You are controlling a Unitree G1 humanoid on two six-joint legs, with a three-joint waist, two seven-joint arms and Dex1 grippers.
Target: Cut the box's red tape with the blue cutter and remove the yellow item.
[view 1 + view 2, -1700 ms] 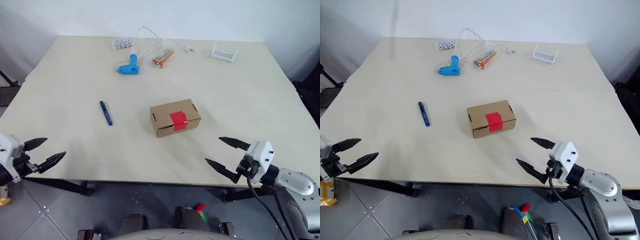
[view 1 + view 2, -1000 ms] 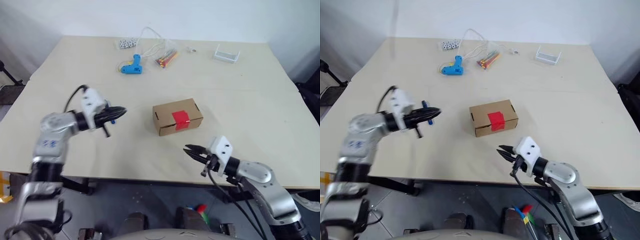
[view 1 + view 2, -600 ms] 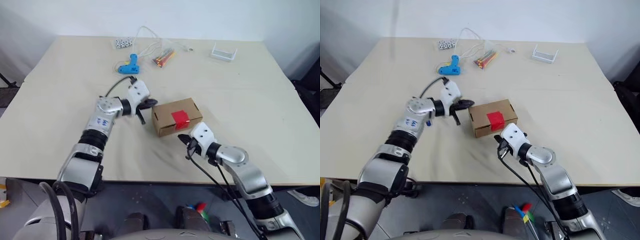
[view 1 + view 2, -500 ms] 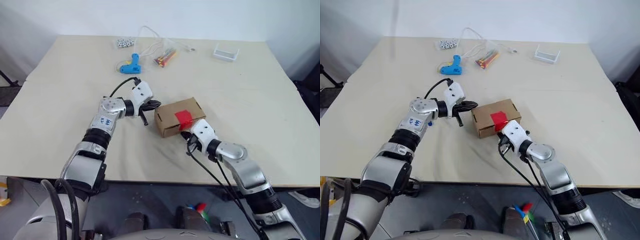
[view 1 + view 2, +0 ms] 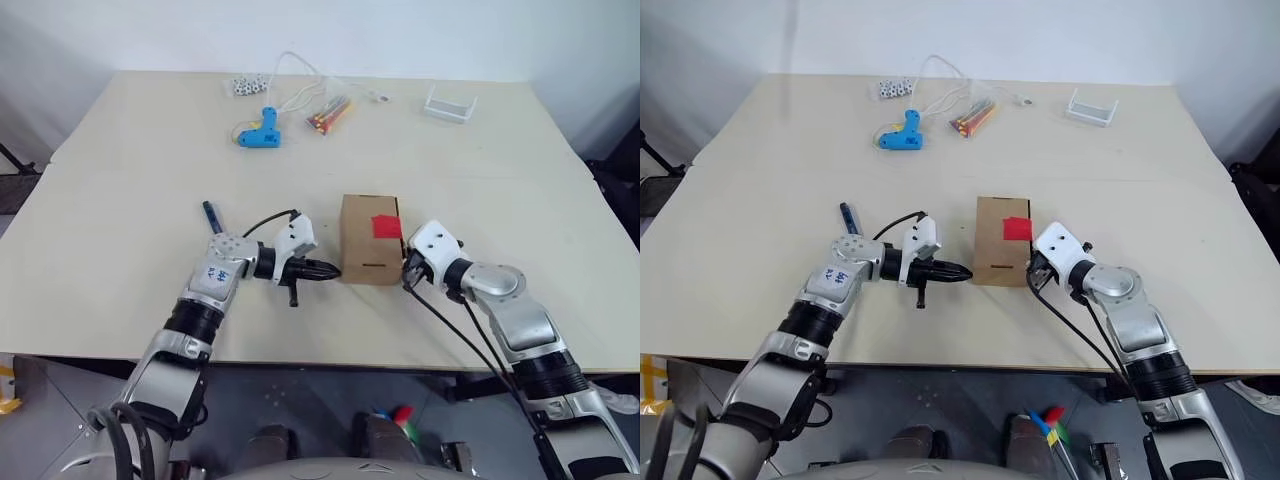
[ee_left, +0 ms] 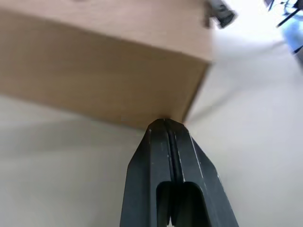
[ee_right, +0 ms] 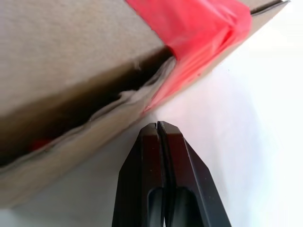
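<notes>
The brown box (image 5: 368,240) lies mid-table, its long side pointing away from me, with the red tape (image 5: 387,227) on its top right edge. My left gripper (image 5: 335,269) is shut, its tips against the box's near left corner (image 6: 187,111). My right gripper (image 5: 406,267) is shut too, its tips at the box's right side just below the tape (image 7: 199,28), where the lid seam gapes a little. The blue cutter (image 5: 211,213) lies on the table behind my left forearm, held by nothing. The yellow item is at the far left, down beside the table.
At the table's far side lie a light-blue glue gun (image 5: 258,131), a bundle of coloured sticks (image 5: 328,113), a white cable (image 5: 300,80), small white pieces (image 5: 244,86) and a clear tray (image 5: 449,103). The table's near edge (image 5: 330,356) runs just below both forearms.
The box has turned from lying crosswise to pointing away from me and has shifted right. My left gripper swung right and down to its near corner; my right gripper went forward along its right side.
</notes>
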